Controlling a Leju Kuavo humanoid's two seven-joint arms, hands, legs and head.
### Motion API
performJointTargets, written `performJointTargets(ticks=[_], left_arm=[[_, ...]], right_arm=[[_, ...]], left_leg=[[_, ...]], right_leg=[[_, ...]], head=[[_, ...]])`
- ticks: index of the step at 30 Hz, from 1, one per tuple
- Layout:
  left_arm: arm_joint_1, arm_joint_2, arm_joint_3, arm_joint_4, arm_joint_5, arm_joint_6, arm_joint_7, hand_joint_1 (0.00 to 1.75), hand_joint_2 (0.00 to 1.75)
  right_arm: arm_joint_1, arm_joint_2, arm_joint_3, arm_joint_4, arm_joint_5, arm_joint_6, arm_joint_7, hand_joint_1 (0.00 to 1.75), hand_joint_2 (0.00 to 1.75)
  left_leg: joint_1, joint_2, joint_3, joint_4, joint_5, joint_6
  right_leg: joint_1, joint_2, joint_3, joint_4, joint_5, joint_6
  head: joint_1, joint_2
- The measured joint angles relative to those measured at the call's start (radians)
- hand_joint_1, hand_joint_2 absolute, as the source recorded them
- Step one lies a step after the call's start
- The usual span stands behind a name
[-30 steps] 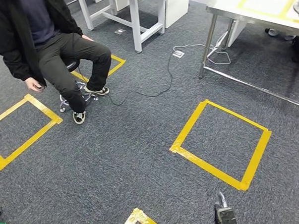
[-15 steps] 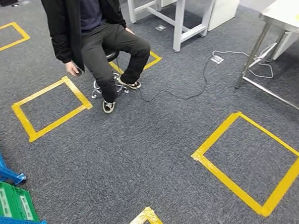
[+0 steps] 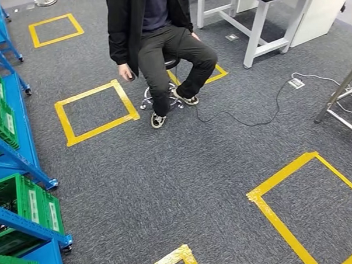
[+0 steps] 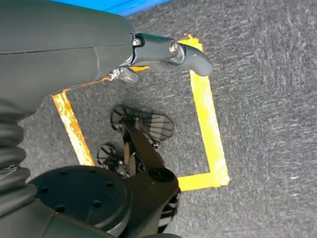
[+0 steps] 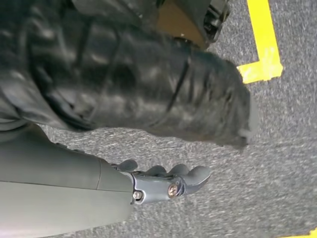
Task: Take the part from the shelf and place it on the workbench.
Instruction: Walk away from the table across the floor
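We see the left hand (image 4: 164, 52) hanging over grey carpet (image 3: 168, 185) with fingers nearly straight and nothing in them, a yellow tape square (image 4: 207, 114) on the floor just beyond its fingertips; the right hand (image 5: 164, 184) likewise hangs with fingers extended and holds nothing, above carpet beside a yellow tape corner (image 5: 263, 59). Farther out on the left-hand side stands the blue shelf (image 3: 16, 156) with green crates (image 3: 36, 205), though we cannot make out the part in them. Beyond it sits a person (image 3: 161, 33) on a stool, with a white-legged desk (image 3: 270, 17) far off on the right-hand side.
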Motion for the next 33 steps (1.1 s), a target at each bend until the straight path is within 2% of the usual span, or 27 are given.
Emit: performJointTargets(ticks=[1,2,3,5,6,7,8,9,10,11,12,13,14,15,16,17,19,21,22,23,24,25,27,29,30,32,33], left_arm=[[0.002,0.0,-0.002,0.001,0.001,0.0,0.0,0.0,1.75],[0.003,-0.001,-0.003,0.002,0.001,0.0,0.0,0.0,1.75],[0.004,-0.002,-0.004,0.003,0.001,0.0,0.0,0.0,1.75],[0.002,-0.003,-0.004,0.005,0.001,0.0,-0.001,0.0,1.75],[0.001,-0.003,-0.005,0.005,0.002,0.0,-0.001,0.0,1.75],[0.0,-0.003,-0.005,0.006,0.003,0.0,-0.001,0.0,1.75],[0.0,-0.003,-0.006,0.006,0.003,0.0,-0.001,0.0,1.75],[0.0,-0.003,-0.008,0.007,0.003,0.0,-0.001,0.0,1.75],[0.001,-0.004,-0.01,0.007,0.003,0.0,-0.001,0.0,1.75],[0.001,-0.005,-0.011,0.007,0.004,0.0,-0.001,0.0,1.75],[0.0,-0.005,-0.013,0.007,0.004,0.0,-0.001,0.0,1.75],[-0.002,-0.006,-0.015,0.007,0.006,0.0,-0.001,0.0,1.75],[-0.003,-0.006,-0.017,0.007,0.008,0.0,-0.001,0.0,1.75],[-0.003,-0.006,-0.019,0.008,0.01,-0.001,-0.001,0.0,1.75],[-0.001,-0.006,-0.02,0.008,0.012,-0.001,0.0,0.0,1.75],[0.001,-0.006,-0.021,0.008,0.013,-0.001,0.0,0.0,1.75],[0.004,-0.007,-0.021,0.009,0.014,-0.001,0.0,0.0,1.75],[0.0,-0.008,-0.022,0.009,0.015,-0.001,0.0,0.0,1.75],[-0.002,-0.009,-0.022,0.009,0.016,-0.001,0.0,0.0,1.75],[-0.002,-0.009,-0.022,0.009,0.016,-0.001,0.0,0.0,1.75],[-0.001,-0.009,-0.022,0.009,0.016,-0.001,0.0,0.0,1.75],[0.001,-0.009,-0.022,0.009,0.017,-0.001,0.0,0.0,1.75],[0.003,-0.008,-0.022,0.009,0.018,0.0,0.0,0.0,1.75],[0.0,-0.008,-0.022,0.009,0.018,0.0,0.0,0.0,1.75],[0.0,-0.008,-0.022,0.01,0.018,0.0,-0.001,0.0,1.75],[0.003,-0.008,-0.023,0.011,0.018,0.0,-0.001,0.0,1.75],[0.004,-0.008,-0.023,0.012,0.018,0.0,-0.001,0.0,1.75]], right_arm=[[-0.004,-0.001,0.001,0.003,0.001,0.0,0.0,0.0,0.0],[-0.007,-0.001,0.003,0.004,0.002,0.0,0.0,0.0,0.0],[-0.007,-0.002,0.004,0.006,0.002,0.0,0.0,0.0,0.0],[-0.007,-0.004,0.006,0.011,0.002,0.0,0.0,0.0,0.0],[-0.007,-0.004,0.006,0.015,0.002,-0.001,0.001,0.0,0.0],[-0.006,-0.004,0.007,0.018,0.002,-0.001,0.002,0.0,0.0],[-0.004,-0.004,0.007,0.02,0.003,-0.001,0.002,0.0,0.0],[-0.003,-0.004,0.007,0.021,0.004,-0.001,0.003,0.0,0.0],[-0.003,-0.004,0.007,0.023,0.004,-0.001,0.004,0.0,0.0],[-0.003,-0.005,0.007,0.023,0.004,-0.001,0.005,0.0,0.0],[-0.003,-0.006,0.007,0.025,0.004,-0.001,0.006,0.0,0.44],[-0.004,-0.007,0.007,0.027,0.004,-0.001,0.005,0.0,0.87],[-0.005,-0.008,0.008,0.028,0.005,0.0,0.005,0.0,1.31],[-0.006,-0.009,0.008,0.03,0.005,0.0,0.004,0.0,1.75],[-0.007,-0.009,0.008,0.03,0.005,0.0,0.004,0.0,1.75],[-0.007,-0.009,0.008,0.03,0.006,-0.001,0.004,0.0,1.75],[-0.006,-0.01,0.008,0.031,0.006,-0.002,0.004,0.0,1.75],[-0.004,-0.011,0.007,0.031,0.006,-0.004,0.004,0.0,1.75],[-0.003,-0.011,0.007,0.032,0.006,-0.004,0.004,0.0,1.75],[-0.003,-0.011,0.007,0.032,0.006,-0.004,0.004,0.0,1.75],[-0.004,-0.011,0.008,0.033,0.006,-0.004,0.005,0.0,1.75],[-0.004,-0.011,0.008,0.033,0.006,-0.004,0.005,0.0,1.75],[-0.005,-0.011,0.008,0.033,0.006,-0.004,0.005,0.0,1.75],[-0.006,-0.011,0.008,0.034,0.005,-0.004,0.005,0.0,1.75],[-0.008,-0.011,0.008,0.034,0.005,-0.004,0.005,0.0,1.75],[-0.014,-0.011,0.008,0.035,0.006,-0.004,0.005,0.0,1.75],[-0.016,-0.011,0.008,0.035,0.006,-0.004,0.005,0.0,1.75]], left_leg=[[-0.001,-0.009,-0.001,-0.003,0.002,0.006],[0.0,-0.017,0.0,-0.007,0.004,0.013],[0.001,-0.026,0.001,-0.011,0.008,0.019],[0.004,-0.044,0.001,-0.017,0.012,0.028],[0.003,-0.055,0.0,-0.017,0.013,0.03],[0.002,-0.068,-0.001,-0.017,0.013,0.031],[0.001,-0.081,0.0,-0.017,0.012,0.031],[0.0,-0.096,0.001,-0.016,0.012,0.031],[0.0,-0.11,0.003,-0.016,0.011,0.031],[0.0,-0.125,0.005,-0.015,0.01,0.03],[-0.001,-0.138,0.006,-0.014,0.009,0.027],[-0.001,-0.15,0.004,-0.012,0.009,0.023],[0.001,-0.162,-0.001,-0.01,0.009,0.018],[0.002,-0.173,-0.006,-0.009,0.012,0.012],[0.005,-0.185,-0.011,-0.009,0.015,0.005],[0.006,-0.182,-0.016,-0.006,0.014,-0.001],[0.003,-0.134,-0.04,0.042,-0.016,-0.009],[0.003,-0.074,-0.099,0.167,-0.079,-0.014],[0.004,-0.063,-0.131,0.233,-0.105,-0.017],[0.005,-0.058,-0.15,0.275,-0.115,-0.019],[0.006,-0.055,-0.15,0.279,-0.105,-0.021],[0.006,-0.051,-0.128,0.241,-0.079,-0.021],[0.003,-0.017,-0.048,0.098,-0.02,-0.016],[-0.002,0.011,0.002,0.005,0.004,-0.007],[-0.005,0.013,0.005,-0.004,0.002,-0.002],[-0.005,-0.006,0.003,-0.008,0.007,0.009],[-0.004,-0.015,0.004,-0.013,0.01,0.015]], right_leg=[[-0.002,-0.006,0.005,-0.001,-0.001,0.006],[-0.004,-0.001,0.007,0.002,-0.007,0.012],[-0.006,0.019,0.0,0.02,-0.022,0.017],[-0.009,0.075,-0.049,0.122,-0.08,0.023],[-0.009,0.095,-0.086,0.197,-0.113,0.023],[-0.009,0.104,-0.121,0.261,-0.133,0.023],[-0.009,0.108,-0.143,0.297,-0.135,0.022],[-0.009,0.111,-0.148,0.294,-0.115,0.02],[-0.008,0.117,-0.132,0.247,-0.076,0.016],[-0.009,0.134,-0.105,0.175,-0.031,0.012],[-0.01,0.158,-0.077,0.106,0.002,0.007],[-0.011,0.18,-0.055,0.051,0.02,0.004],[-0.011,0.195,-0.042,0.023,0.024,0.001],[-0.01,0.196,-0.036,0.016,0.019,0.0],[-0.009,0.187,-0.032,0.011,0.019,-0.003],[-0.01,0.174,-0.028,0.009,0.022,-0.008],[-0.012,0.145,-0.022,-0.001,0.027,-0.021],[-0.009,0.111,-0.018,-0.006,0.025,-0.029],[-0.007,0.094,-0.018,-0.005,0.023,-0.031],[-0.006,0.077,-0.018,-0.005,0.021,-0.031],[-0.006,0.062,-0.019,-0.005,0.019,-0.031],[-0.005,0.049,-0.018,-0.005,0.016,-0.029],[-0.004,0.025,-0.011,-0.004,0.007,-0.023],[0.0,0.007,-0.002,-0.003,0.0,-0.012],[0.001,-0.001,0.004,-0.003,-0.002,-0.006],[-0.002,-0.009,0.011,-0.004,-0.006,0.006],[-0.005,0.007,0.01,0.005,-0.015,0.012]], head=[[0.001,0.0],[0.002,0.0],[0.004,0.0],[0.011,0.0],[0.014,0.0],[0.016,0.0],[0.016,0.0],[0.015,0.0],[0.016,0.0],[0.016,0.0],[0.016,0.0],[0.015,0.0],[0.015,0.0],[0.014,0.0],[0.013,0.0],[0.013,0.0],[0.006,0.0],[-0.002,0.0],[-0.003,0.0],[-0.003,0.0],[-0.003,0.0],[-0.004,0.0],[-0.004,0.0],[-0.001,0.0],[0.0,0.0],[0.003,0.0],[0.004,0.0]])
